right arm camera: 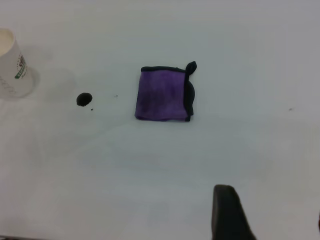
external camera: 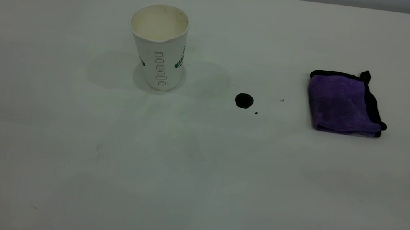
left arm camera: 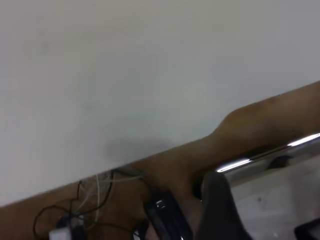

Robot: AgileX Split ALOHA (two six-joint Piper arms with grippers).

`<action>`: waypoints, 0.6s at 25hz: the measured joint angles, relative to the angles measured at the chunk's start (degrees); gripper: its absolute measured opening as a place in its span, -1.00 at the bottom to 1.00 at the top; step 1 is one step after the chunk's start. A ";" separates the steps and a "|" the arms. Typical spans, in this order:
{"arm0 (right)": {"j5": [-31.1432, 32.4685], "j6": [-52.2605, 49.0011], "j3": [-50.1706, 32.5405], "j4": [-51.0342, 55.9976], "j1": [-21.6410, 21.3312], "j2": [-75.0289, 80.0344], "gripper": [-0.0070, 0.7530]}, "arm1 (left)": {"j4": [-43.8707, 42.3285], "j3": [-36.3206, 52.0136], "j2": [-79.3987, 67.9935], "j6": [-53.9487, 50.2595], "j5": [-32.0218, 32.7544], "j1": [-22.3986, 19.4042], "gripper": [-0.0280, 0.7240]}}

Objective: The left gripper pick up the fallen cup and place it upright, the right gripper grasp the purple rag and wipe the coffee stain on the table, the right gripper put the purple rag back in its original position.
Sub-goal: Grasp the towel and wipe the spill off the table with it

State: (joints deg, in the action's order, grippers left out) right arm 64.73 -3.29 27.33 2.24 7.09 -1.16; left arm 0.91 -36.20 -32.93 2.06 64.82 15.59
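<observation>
While the cup (external camera: 159, 47) stands upright, your coffee stain (external camera: 244, 100) sits between it and the purple rag (external camera: 343, 103). Your left gripper is open and your right gripper is open too, though you cannot tell how far.

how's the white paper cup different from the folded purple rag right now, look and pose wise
The white textured paper cup with green print stands upright, mouth open upward; the fluffy purple rag with black edging lies flat and folded. The cup is tall and tapered, the rag low and roughly square. The cup sits left of the dark round coffee stain, the rag right of it. Both rest on the white table, untouched by any gripper.
</observation>
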 joint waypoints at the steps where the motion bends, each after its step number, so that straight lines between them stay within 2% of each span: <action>1: 0.00 0.00 0.00 0.00 0.00 0.00 0.24 | -0.46 1.57 1.59 -0.55 -0.15 0.00 0.49; 6: 0.00 0.00 0.00 0.00 0.00 0.00 0.24 | -1.77 7.66 10.88 -1.43 -0.79 0.00 0.49; 15: 0.00 0.06 0.00 0.24 0.00 0.00 0.24 | -1.81 8.15 25.00 -1.54 -0.99 0.00 0.49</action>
State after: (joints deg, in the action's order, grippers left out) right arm 64.73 -3.23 27.33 2.48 7.09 -1.16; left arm -0.89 -28.05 -7.93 0.52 63.82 15.59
